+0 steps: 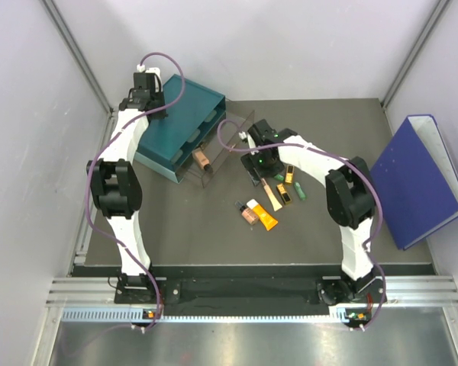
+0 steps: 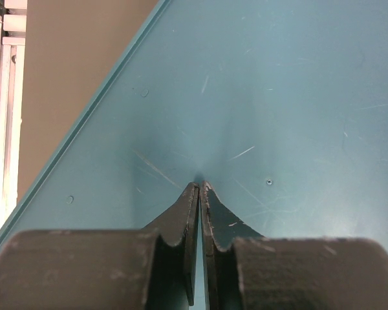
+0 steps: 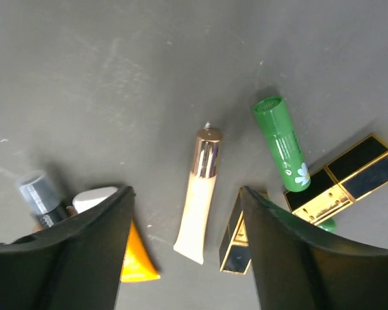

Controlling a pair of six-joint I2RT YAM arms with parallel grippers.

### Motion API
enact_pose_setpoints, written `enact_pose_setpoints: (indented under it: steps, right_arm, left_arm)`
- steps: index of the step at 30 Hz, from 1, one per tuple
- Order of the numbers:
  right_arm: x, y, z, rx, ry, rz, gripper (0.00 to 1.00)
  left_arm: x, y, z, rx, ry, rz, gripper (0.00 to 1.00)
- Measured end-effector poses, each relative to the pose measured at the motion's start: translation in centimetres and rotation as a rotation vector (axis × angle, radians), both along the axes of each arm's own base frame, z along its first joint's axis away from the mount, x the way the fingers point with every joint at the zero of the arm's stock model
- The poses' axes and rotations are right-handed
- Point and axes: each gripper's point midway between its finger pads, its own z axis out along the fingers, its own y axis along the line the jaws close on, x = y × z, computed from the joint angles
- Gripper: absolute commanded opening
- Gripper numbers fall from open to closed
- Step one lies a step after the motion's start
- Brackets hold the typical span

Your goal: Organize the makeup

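The makeup lies in a loose cluster mid-table: an orange tube (image 1: pixel 269 220), a peach bottle (image 1: pixel 249 214), a tan tube (image 1: pixel 272 195) and black-and-gold sticks (image 1: pixel 285 192). My right gripper (image 1: pixel 259 164) hovers open just above them. In the right wrist view its jaws (image 3: pixel 186 190) straddle the cream tube with a rose-gold cap (image 3: pixel 197 194), without touching it. Beside that tube lie a green stick (image 3: pixel 281 142), a black-gold stick (image 3: pixel 359 174) and the orange tube (image 3: pixel 137 261). My left gripper (image 2: pixel 199 185) is shut and empty, its tips on the teal drawer box (image 2: pixel 278 97).
The teal drawer box (image 1: pixel 179 126) stands at the back left with a clear drawer (image 1: pixel 225 149) pulled out; a brownish bottle (image 1: pixel 202 158) lies in it. A big blue binder (image 1: pixel 416 179) leans at the right. Grey walls close in the table at the back and sides.
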Motion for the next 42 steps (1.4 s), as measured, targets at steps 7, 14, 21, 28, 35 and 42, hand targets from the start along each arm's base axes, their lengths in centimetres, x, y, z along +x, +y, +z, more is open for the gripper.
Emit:
enact_pose_setpoints:
  steps: [7, 14, 21, 28, 35, 42]
  right_arm:
    - [-1.2, -1.3, -4.0, -0.067, 0.062, -0.006, 0.35]
    - [-1.1, -1.8, -4.6, -0.08, 0.063, -0.023, 0.0]
    - [-1.0, -1.8, -4.1, -0.027, 0.08, -0.021, 0.0]
    - [0.8, 1.1, 0.4, 0.21, 0.081, 0.056, 0.0]
    - [3.9, 6.8, 11.3, 0.648, 0.022, 0.149, 0.0]
    - [5.6, 10.7, 18.9, 1.027, 0.032, 0.143, 0.0]
  left_arm:
    - [0.0, 0.0, 0.0, 0.0, 0.0, -0.001, 0.1]
    - [0.0, -0.1, 0.0, -0.003, -0.001, -0.003, 0.1]
    - [0.0, -0.1, -0.1, -0.006, -0.001, -0.005, 0.1]
    - [0.1, -0.1, -0.1, -0.011, -0.003, -0.007, 0.11]
    - [0.1, -0.2, -0.1, -0.022, -0.006, -0.013, 0.11]
    - [0.3, -0.7, -0.1, -0.046, -0.011, -0.025, 0.12]
